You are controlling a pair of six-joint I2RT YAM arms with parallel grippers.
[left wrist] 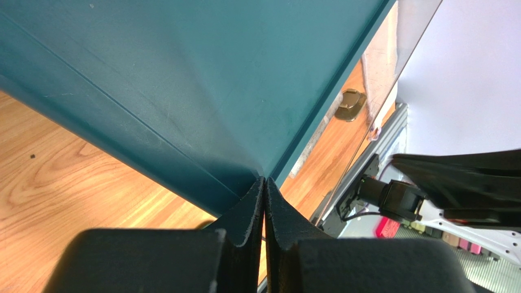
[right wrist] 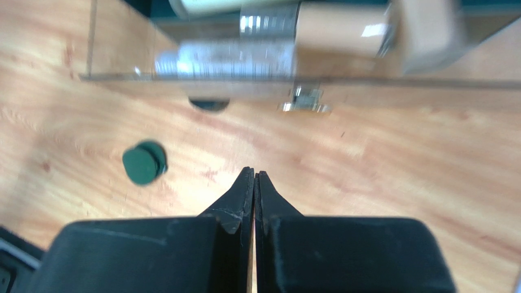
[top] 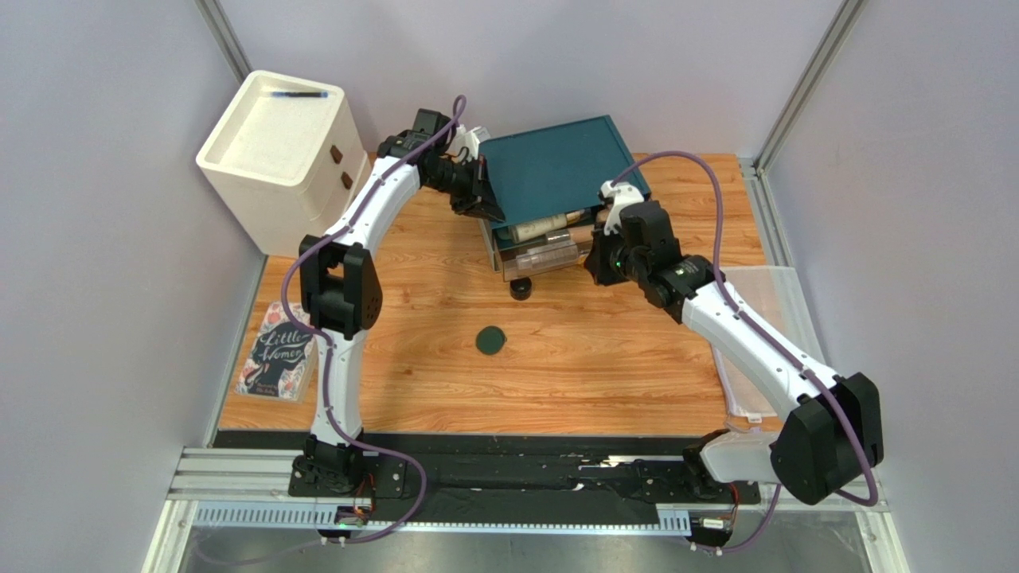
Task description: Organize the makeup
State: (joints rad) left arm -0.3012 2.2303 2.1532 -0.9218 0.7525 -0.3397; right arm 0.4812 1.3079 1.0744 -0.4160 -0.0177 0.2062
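Note:
A teal organizer box (top: 556, 167) stands at the back with its clear drawer (top: 508, 265) pulled out. In the drawer lie a cream bottle (top: 541, 223) and beige tubes (top: 553, 252); the right wrist view shows them blurred as a beige tube (right wrist: 342, 27) and a silvery tube (right wrist: 226, 61). A small black jar (top: 520, 288) sits just in front of the drawer. A flat dark-green compact (top: 490, 343) lies on the table, and it also shows in the right wrist view (right wrist: 144, 163). My left gripper (top: 484, 197) is shut, its tips (left wrist: 264, 181) against the teal box's corner. My right gripper (top: 595, 260) is shut and empty above the table (right wrist: 254, 174) in front of the drawer.
A white cabinet (top: 281, 143) stands at the back left. A pink-covered book (top: 278, 352) lies at the table's left edge. A clear plastic sheet (top: 766, 310) lies along the right edge. The drawer's clear handle (right wrist: 306, 107) faces my right gripper.

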